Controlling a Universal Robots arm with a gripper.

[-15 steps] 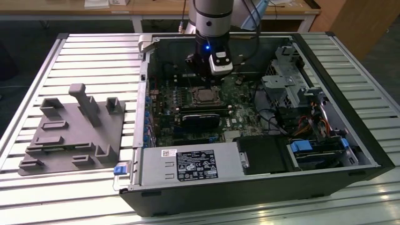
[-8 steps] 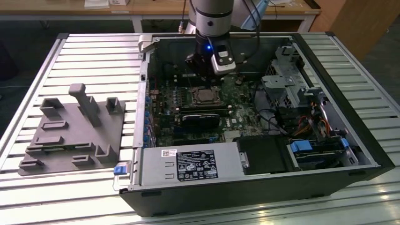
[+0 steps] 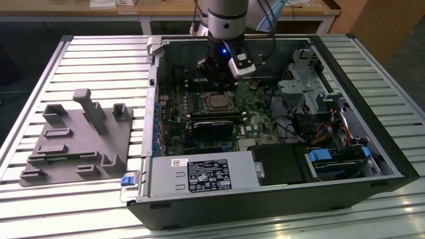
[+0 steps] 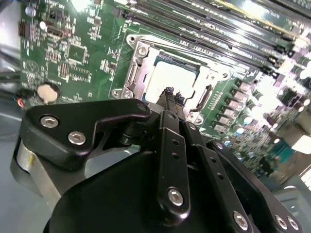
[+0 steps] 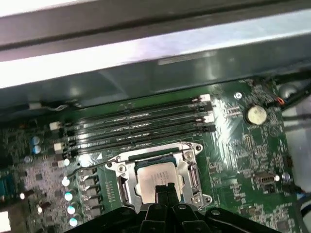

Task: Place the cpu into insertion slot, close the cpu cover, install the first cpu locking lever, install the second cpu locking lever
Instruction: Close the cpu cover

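Observation:
The cpu [image 4: 171, 77] lies flat in the insertion slot [image 3: 218, 102], its dull silver top showing in both wrist views. The silvery cpu cover [image 5: 190, 175] lies down around the cpu [image 5: 156, 175], framing it. My gripper [image 4: 172, 95] hangs just above the cpu's near edge, its black fingertips [image 5: 165, 190] pressed together with nothing between them. In the exterior view the gripper [image 3: 212, 82] stands over the motherboard just behind the slot. A thin lever rod [image 5: 90, 164] sticks out sideways from the socket frame.
The open computer case [image 3: 153, 99] walls in the motherboard. Long memory slots [image 5: 141, 124] run beside the socket, and a black card [image 3: 216, 124] lies in front of it. A drive cage [image 3: 309, 94] and cables fill the exterior view's right. A grey fixture plate [image 3: 73, 144] sits outside the case.

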